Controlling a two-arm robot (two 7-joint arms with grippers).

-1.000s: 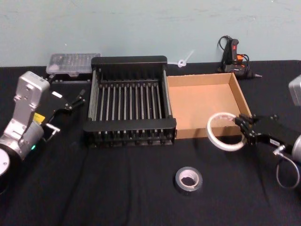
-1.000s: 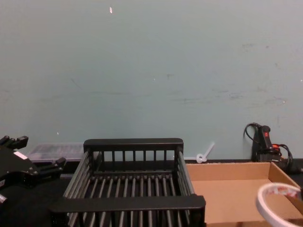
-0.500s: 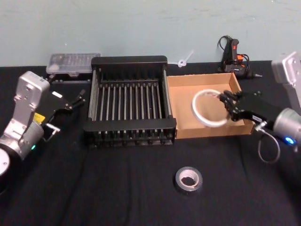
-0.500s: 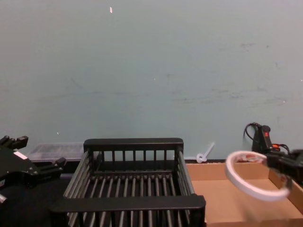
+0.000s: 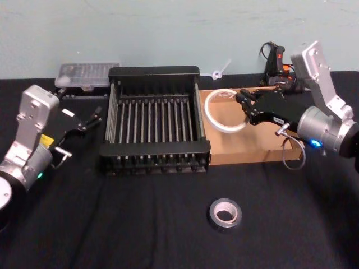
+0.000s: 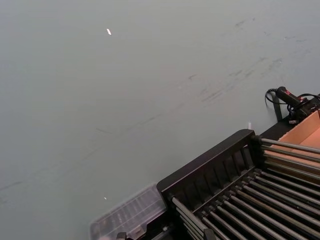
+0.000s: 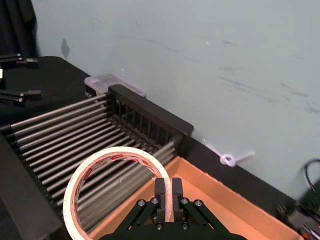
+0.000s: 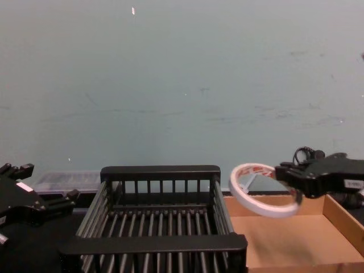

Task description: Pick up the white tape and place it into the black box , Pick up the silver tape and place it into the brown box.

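White tape point(image 5: 224, 110), a thin wide ring with a red-printed core, is held in the air above the brown box point(image 5: 247, 143), just beside the black box point(image 5: 154, 119), pinched through its band by the right gripper point(image 5: 245, 104), one finger inside the ring and one outside (the hoop hangs tilted from that single point). It is judged light and somewhat springy, so a firm pinch across the band is preferred to squeezing the hoop flat. Silver tape point(image 5: 225, 214) is seen lying flat on the table nearer the robot, stiffer and heavier by its look, while the left gripper point(image 5: 84, 122) is parked open left of the crate.
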